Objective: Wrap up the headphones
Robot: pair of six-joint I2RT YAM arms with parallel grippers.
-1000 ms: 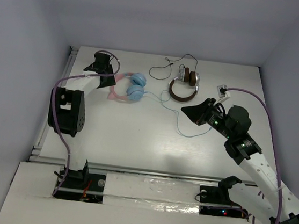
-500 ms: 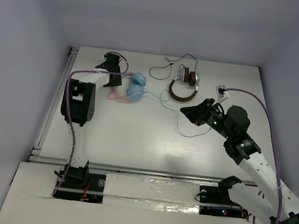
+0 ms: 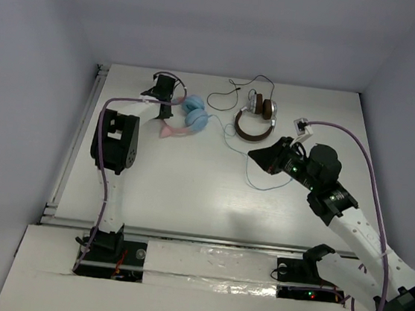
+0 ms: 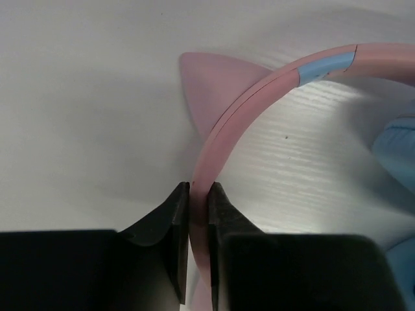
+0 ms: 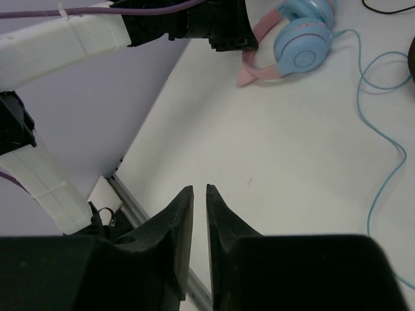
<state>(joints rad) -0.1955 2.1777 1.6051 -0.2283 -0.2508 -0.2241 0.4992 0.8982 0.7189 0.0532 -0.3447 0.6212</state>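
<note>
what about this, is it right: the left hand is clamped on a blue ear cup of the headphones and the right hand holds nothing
Not quite. The left hand is clamped on the pink headband of the headphones, not on a blue ear cup; the left wrist view shows the band pinched there. The right hand does hold nothing.

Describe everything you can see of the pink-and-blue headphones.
The headphones have a glossy pink headband with a pointed cat ear and a light blue segment, round light blue ear cups, and a thin light blue cable snaking loose over the white table. They sit toward the far left, with the left gripper shut on the headband.
</note>
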